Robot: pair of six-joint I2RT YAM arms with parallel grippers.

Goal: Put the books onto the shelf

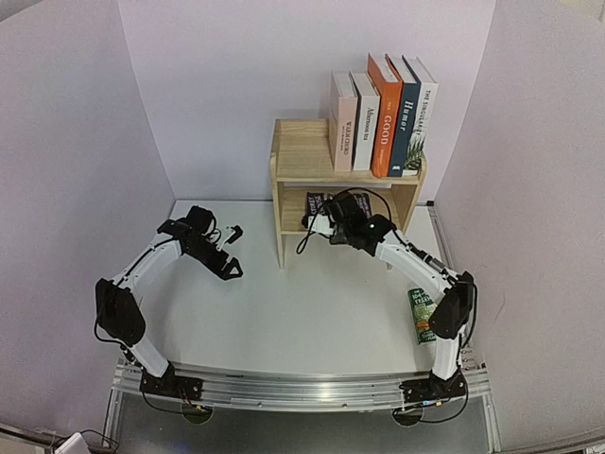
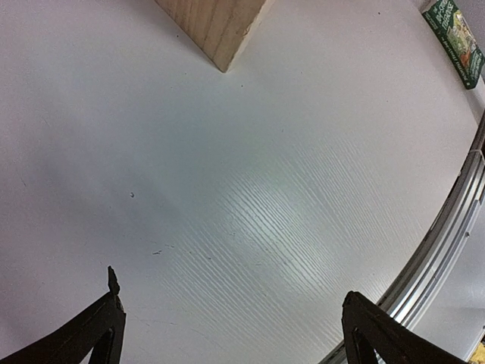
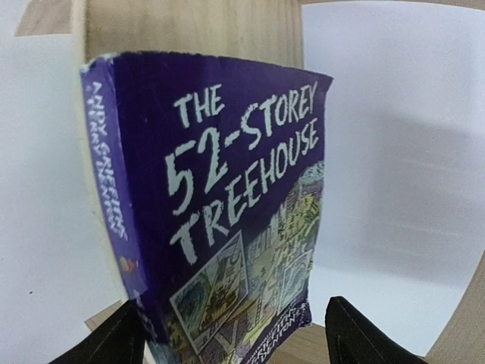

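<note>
Top external view: five books (image 1: 383,118) stood upright at the right end of the upper tier of the shelf (image 1: 302,156). The right gripper (image 1: 336,210) reached into the lower tier, where dark covers showed on either side of it.
Right wrist view: a purple book (image 3: 220,205), titled The 52-Storey Treehouse, lay flat on the lower board with wood under it. Its cover faced up.
Right claw: the jaws were spread. One finger sat just beside the spine's bottom corner and the other a little clear of the cover's far edge, so it looked like no grip on the book.
Left claw: the left gripper (image 2: 235,326) was spread wide and held nothing. It hovered over the bare table (image 2: 227,189) near the shelf's left foot.
Book not yet shelved: a green book (image 1: 422,315) lay flat on the table beside the right arm's base, well apart from the shelf.
Risk, toppling: the purple book had no visible neighbour pressed against it but already lay flat and could not topple.
Risk, dragging: the finger beside the spine could have caught it on the way out and pulled the book off the board.
Risk, jolting: the wrist sat close under the upper board, and a bump there could have shaken the five uprights.
Risk, next pick: the green book lay close to the arm's base and the table edge, an awkward reach, and an elbow could have pushed it off.
</note>
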